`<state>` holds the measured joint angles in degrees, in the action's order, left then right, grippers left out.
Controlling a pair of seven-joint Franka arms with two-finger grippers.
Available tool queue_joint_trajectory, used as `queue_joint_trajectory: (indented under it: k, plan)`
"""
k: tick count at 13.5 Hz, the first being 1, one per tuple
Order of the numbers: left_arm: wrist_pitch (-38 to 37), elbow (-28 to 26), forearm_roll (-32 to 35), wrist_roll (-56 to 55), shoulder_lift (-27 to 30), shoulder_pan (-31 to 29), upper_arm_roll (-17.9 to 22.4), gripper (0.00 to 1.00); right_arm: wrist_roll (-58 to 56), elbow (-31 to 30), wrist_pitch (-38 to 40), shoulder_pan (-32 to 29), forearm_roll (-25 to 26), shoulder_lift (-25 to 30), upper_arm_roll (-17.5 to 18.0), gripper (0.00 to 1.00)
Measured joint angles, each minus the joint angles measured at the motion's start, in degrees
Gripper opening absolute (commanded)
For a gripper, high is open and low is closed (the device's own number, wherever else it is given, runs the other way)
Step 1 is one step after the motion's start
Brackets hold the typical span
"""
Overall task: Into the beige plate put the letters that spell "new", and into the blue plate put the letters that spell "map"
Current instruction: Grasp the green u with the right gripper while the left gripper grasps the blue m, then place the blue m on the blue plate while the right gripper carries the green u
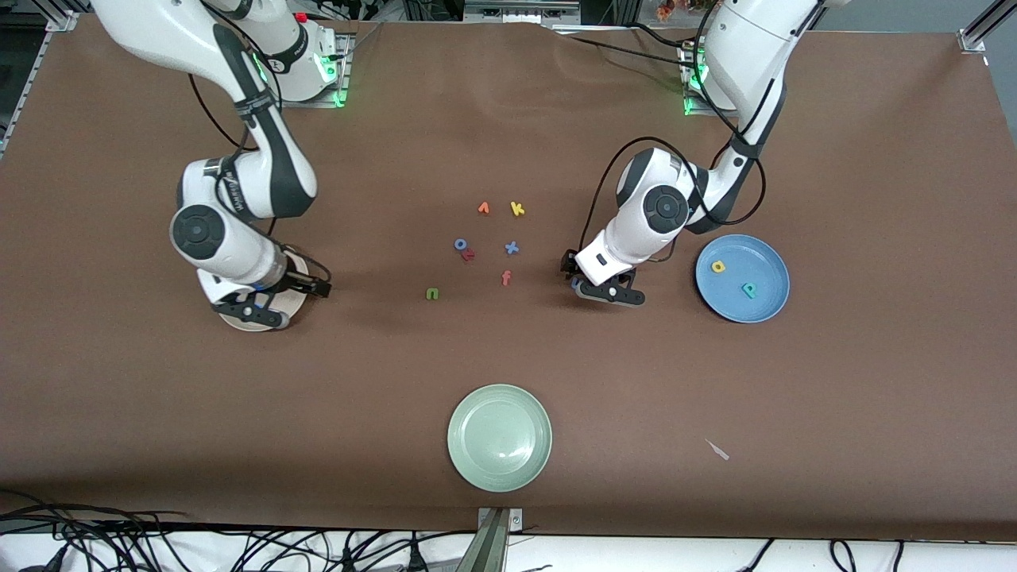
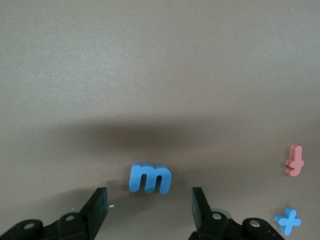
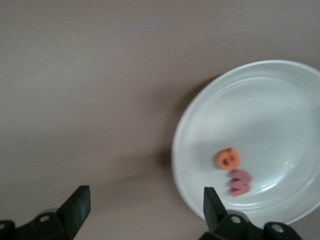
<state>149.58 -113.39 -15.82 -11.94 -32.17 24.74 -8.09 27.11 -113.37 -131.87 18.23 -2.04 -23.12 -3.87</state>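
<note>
A blue "m" [image 2: 150, 178] lies on the table just ahead of my open left gripper [image 2: 150, 210], not touching either finger. In the front view my left gripper [image 1: 574, 274] is low over the table beside the blue plate [image 1: 763, 262], which holds the yellow "a" [image 1: 718, 267] and teal "p" [image 1: 748, 290]. My right gripper [image 1: 306, 284] hangs open and empty over the edge of the beige plate [image 3: 260, 110]. An orange "e" [image 3: 228, 158] and a pinkish "w" [image 3: 240, 182] lie in that plate. The green "n" [image 1: 432, 293] lies on the table between the two grippers.
Loose letters lie mid-table: orange "v" [image 1: 484, 208], yellow "k" [image 1: 517, 209], blue "o" [image 1: 461, 245] with a red piece [image 1: 469, 255] against it, a blue cross [image 1: 512, 248] and pink "f" [image 1: 506, 277]. A pale green plate [image 1: 499, 437] sits nearest the front camera.
</note>
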Motion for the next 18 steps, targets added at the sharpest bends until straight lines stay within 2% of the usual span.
queue_joint_trajectory:
  k: [3, 5, 6, 9, 11, 18]
  plan:
    - [1.94, 0.19, 0.0, -0.05, -1.68, 2.2, 0.84, 0.76, 1.54, 2.92, 0.01, 0.6, 0.0, -1.39, 4.81, 1.0]
    - [2.48, 0.7, 0.0, -0.11, -2.63, 3.56, 1.91, 0.73, 2.16, 5.27, 0.01, 2.35, 0.0, -3.36, 6.13, 1.0]
    - [2.48, 0.82, 0.0, -0.11, -2.85, 3.81, 2.27, 0.66, 2.33, 6.23, 0.0, 3.52, 0.0, -4.44, 6.22, 1.0]
    - [2.48, 1.05, 0.0, -0.07, -3.38, 4.08, 3.02, 0.34, 2.61, 9.26, -0.11, 7.18, 0.0, -8.22, 6.34, 1.0]
    - [2.45, 1.55, 0.0, -0.05, -3.36, 4.3, 3.06, 0.24, 2.71, 10.97, -0.3, 8.83, 0.0, -10.22, 6.35, 1.0]
    - [2.53, 2.19, 0.0, -0.06, -2.93, 4.05, 4.62, 0.22, 2.76, 13.08, -5.52, 11.11, 0.0, -15.31, 6.36, 0.99]
